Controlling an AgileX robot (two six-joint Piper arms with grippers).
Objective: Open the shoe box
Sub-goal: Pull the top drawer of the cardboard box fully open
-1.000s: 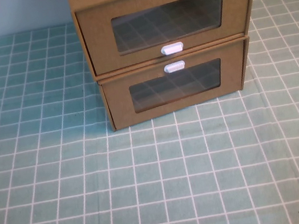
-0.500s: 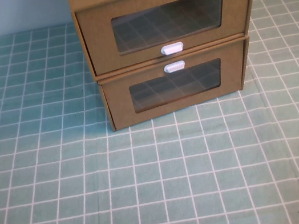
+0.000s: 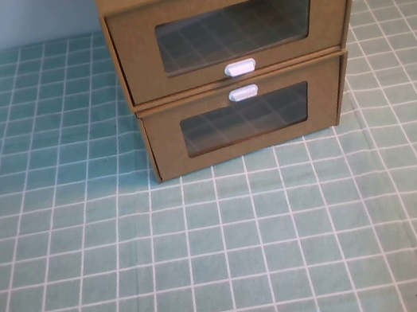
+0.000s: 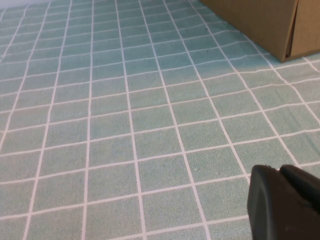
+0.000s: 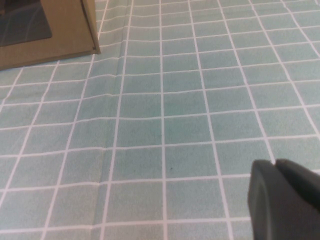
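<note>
We are noting the left gripper point(image 4: 280, 172) and right gripper point(image 5: 276, 165) clenched, empty, low over the table, well apart from the stacked brown cardboard shoe boxes point(image 3: 243, 121). We are advising unclenching, then pulling one white oval tab point(image 3: 243, 93) straight outward.

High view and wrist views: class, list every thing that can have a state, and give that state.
Upper shoe box: closed.
Lower shoe box: closed, beneath the upper one.
Left gripper: shut, empty, above the cloth, left side.
Right gripper: shut, empty, above the cloth, right side.
</note>
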